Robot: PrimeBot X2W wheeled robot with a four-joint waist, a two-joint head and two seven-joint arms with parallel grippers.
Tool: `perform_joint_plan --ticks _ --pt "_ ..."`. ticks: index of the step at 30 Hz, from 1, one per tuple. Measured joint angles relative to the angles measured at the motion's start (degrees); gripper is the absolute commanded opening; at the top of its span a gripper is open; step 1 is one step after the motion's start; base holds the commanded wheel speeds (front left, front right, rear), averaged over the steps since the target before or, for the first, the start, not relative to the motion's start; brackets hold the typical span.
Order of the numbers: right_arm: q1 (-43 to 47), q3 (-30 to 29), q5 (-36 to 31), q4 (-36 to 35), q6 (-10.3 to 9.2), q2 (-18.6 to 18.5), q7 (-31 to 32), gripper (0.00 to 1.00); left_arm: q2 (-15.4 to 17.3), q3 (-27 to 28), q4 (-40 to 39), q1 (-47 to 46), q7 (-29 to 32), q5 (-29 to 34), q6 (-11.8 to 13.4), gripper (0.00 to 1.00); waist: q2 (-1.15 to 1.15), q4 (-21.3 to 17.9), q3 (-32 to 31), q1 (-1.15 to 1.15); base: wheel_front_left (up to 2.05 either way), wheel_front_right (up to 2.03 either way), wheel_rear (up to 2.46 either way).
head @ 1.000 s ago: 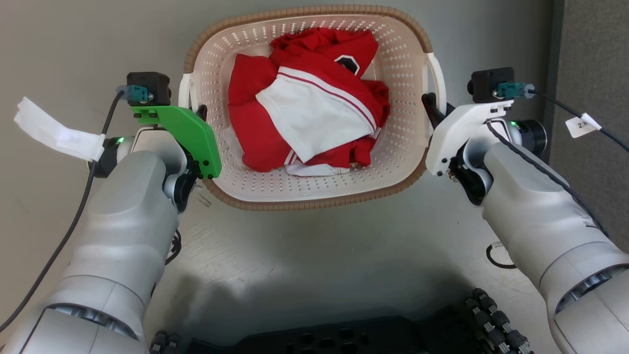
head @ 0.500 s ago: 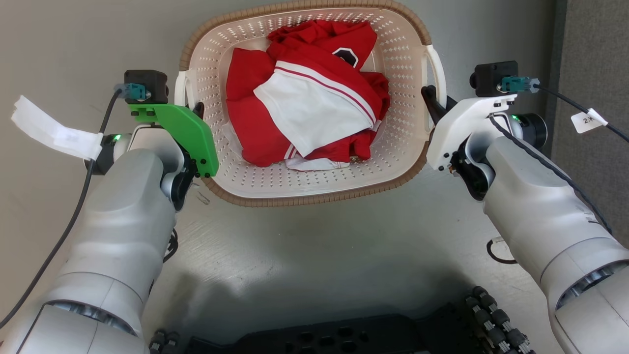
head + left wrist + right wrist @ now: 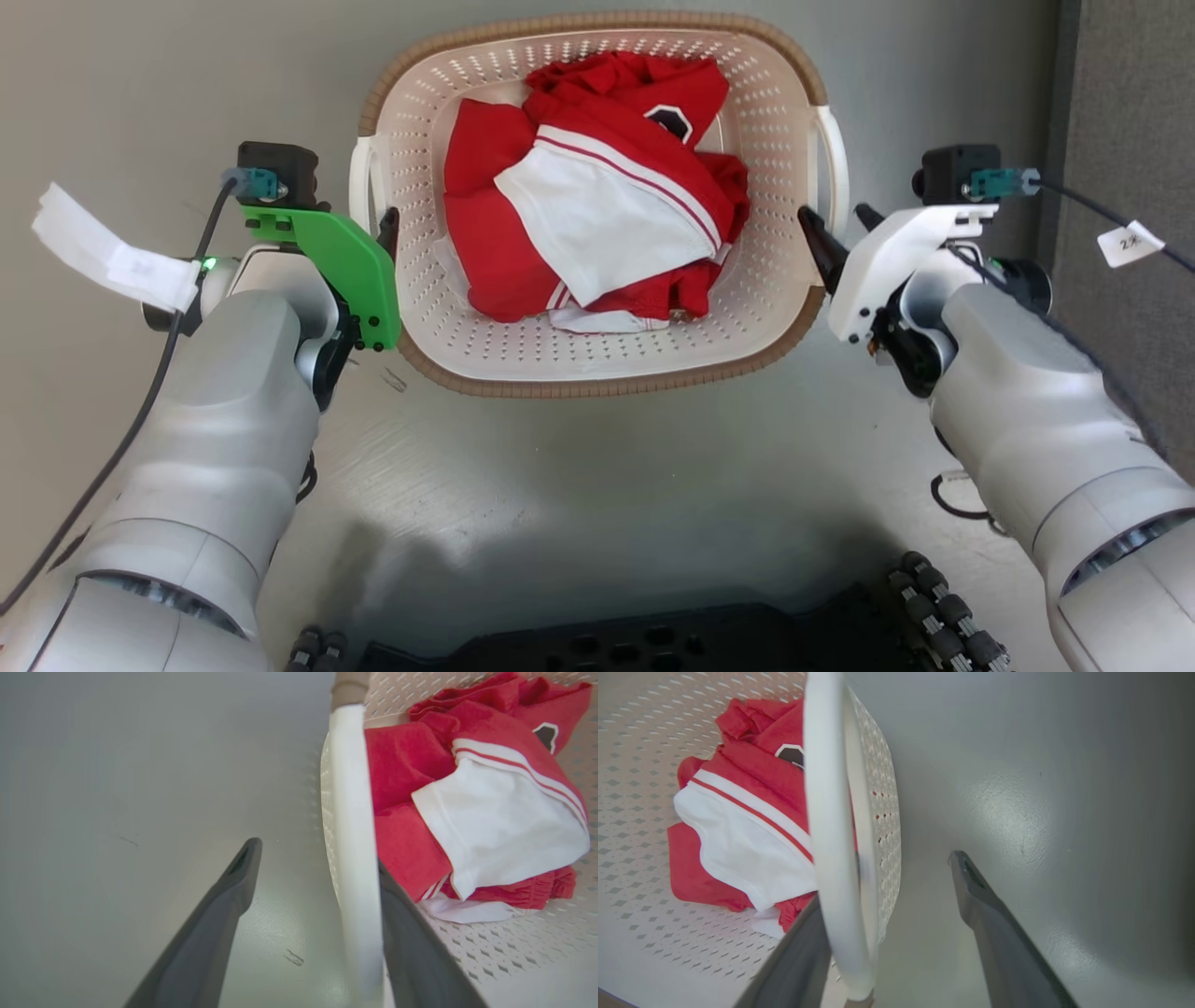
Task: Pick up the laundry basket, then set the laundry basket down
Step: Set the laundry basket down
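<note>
Your head camera looked steeply down from above onto the laundry basket point(image 3: 597, 355) and the grey floor point(image 3: 579, 485). It stood far enough off to take in the whole basket and the dark base point(image 3: 653, 644) at the bottom edge. Your left wrist camera sat close, looking along the left gripper point(image 3: 317, 858) past the white left handle point(image 3: 350, 812) into the basket. Your right wrist camera sat equally close, looking along the right gripper point(image 3: 887, 877) past the right handle point(image 3: 826, 812). All three views shared the red and white clothing point(image 3: 588, 215); each wrist view also shared with the head view the floor beside the basket
</note>
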Motion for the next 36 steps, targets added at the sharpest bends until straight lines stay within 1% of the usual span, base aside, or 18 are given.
perform_joint_plan --ticks 6,10,18,22,31,35,36 --pt "0.4 0.1 0.1 -0.2 0.01 0.0 -0.6 1.0 -0.1 1.0 0.5 0.1 -1.5 -0.5 0.0 1.0 0.0 0.2 -1.2 0.0 0.0 0.0 0.0" --pt "1.1 1.5 -0.4 -0.6 0.49 0.0 -2.0 1.0 -0.1 1.2 0.8 0.5 -2.5 -0.8 0.0 1.0 0.0 0.3 -2.9 0.0 0.0 0.0 0.0" --pt "3.4 3.3 -1.5 -0.9 0.49 0.1 -5.2 1.0 -0.1 1.2 0.8 3.3 -7.0 -1.1 -0.1 1.0 0.0 -0.2 -6.8 0.0 0.0 0.0 0.0" --pt "4.9 3.6 -2.0 -1.2 0.51 0.1 -6.7 1.0 0.0 1.0 0.8 5.5 -10.4 -1.1 -0.1 1.0 0.0 -0.5 -9.2 0.0 0.0 0.0 0.0" --pt "7.5 3.6 -3.0 -2.4 0.51 -0.7 -8.1 1.0 0.0 0.8 0.4 9.5 -12.0 -0.1 0.1 1.0 0.0 -1.4 -15.9 0.0 0.0 0.0 0.0" --pt "9.1 3.4 -3.0 -2.9 0.51 -0.9 -8.6 1.0 0.2 1.2 -0.5 11.2 -12.1 -0.1 0.6 1.0 0.0 -1.8 -19.0 0.0 0.0 0.0 0.0" --pt "9.5 3.4 -3.0 -3.1 0.51 -0.9 -8.6 1.0 0.2 1.3 -0.8 11.8 -12.1 -0.1 1.1 1.0 0.0 -1.9 -19.8 0.0 0.0 0.0 0.0"
